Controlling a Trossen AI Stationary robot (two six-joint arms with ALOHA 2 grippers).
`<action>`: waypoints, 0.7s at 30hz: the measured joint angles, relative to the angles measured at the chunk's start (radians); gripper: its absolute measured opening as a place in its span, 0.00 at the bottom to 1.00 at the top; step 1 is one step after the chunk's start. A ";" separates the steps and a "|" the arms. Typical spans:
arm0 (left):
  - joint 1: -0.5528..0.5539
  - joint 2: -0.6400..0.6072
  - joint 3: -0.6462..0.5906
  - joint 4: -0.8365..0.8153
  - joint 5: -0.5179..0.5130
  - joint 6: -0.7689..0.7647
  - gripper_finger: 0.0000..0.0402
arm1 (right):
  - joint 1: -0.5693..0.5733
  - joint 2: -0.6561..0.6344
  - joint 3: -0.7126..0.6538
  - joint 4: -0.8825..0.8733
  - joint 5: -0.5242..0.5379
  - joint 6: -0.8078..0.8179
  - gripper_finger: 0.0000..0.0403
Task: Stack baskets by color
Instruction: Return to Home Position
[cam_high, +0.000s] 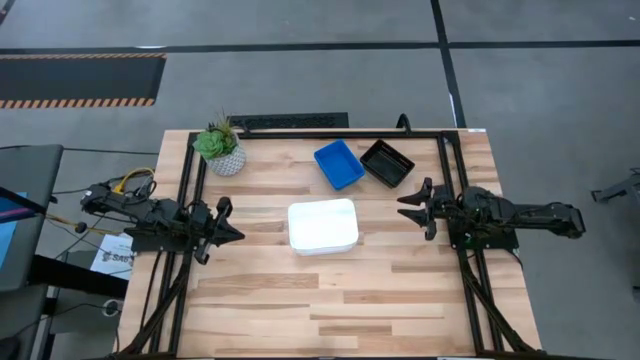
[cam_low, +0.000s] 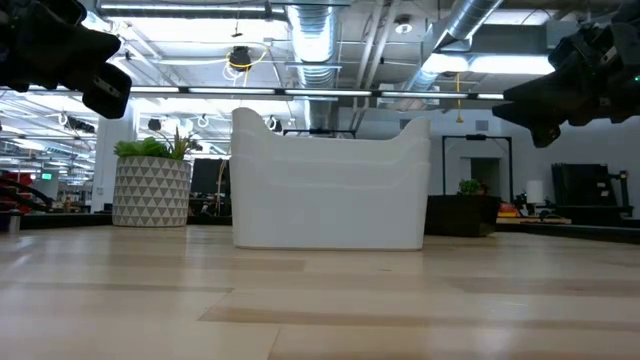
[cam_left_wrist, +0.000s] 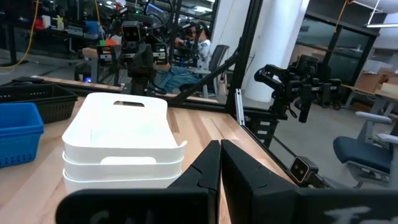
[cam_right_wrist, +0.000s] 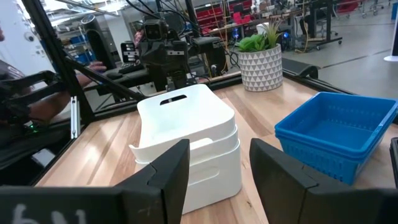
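White baskets (cam_high: 323, 226), blue baskets (cam_high: 339, 165), black baskets (cam_high: 387, 162) apparently slatted; pot (cam_high: 228, 162) triangle-patterned.

Low view: white stack (cam_low: 330, 185) hides the blue stack (cam_high: 339, 164) behind it. We cannot identify the dark shape (cam_low: 457, 215) just right of it.
High view: we cannot count the layers in the black basket (cam_high: 387, 162).
Left wrist view: white stack's base is hidden behind the left gripper (cam_left_wrist: 220, 146); blue stack is cut off by the edge.

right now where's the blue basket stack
In the high view the blue basket stack sits near the table's back edge, just left of the black baskets, behind the white stack.
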 joint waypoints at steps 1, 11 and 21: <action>0.000 0.000 0.000 0.000 0.000 0.000 0.00 | 0.000 0.000 0.000 0.000 0.000 0.000 0.47; -0.001 0.007 0.000 -0.001 0.000 0.000 0.00 | 0.000 0.000 0.000 0.000 0.000 0.000 0.48; -0.001 0.007 0.000 0.000 0.000 0.000 0.00 | 0.000 0.000 0.000 0.000 0.000 0.000 0.48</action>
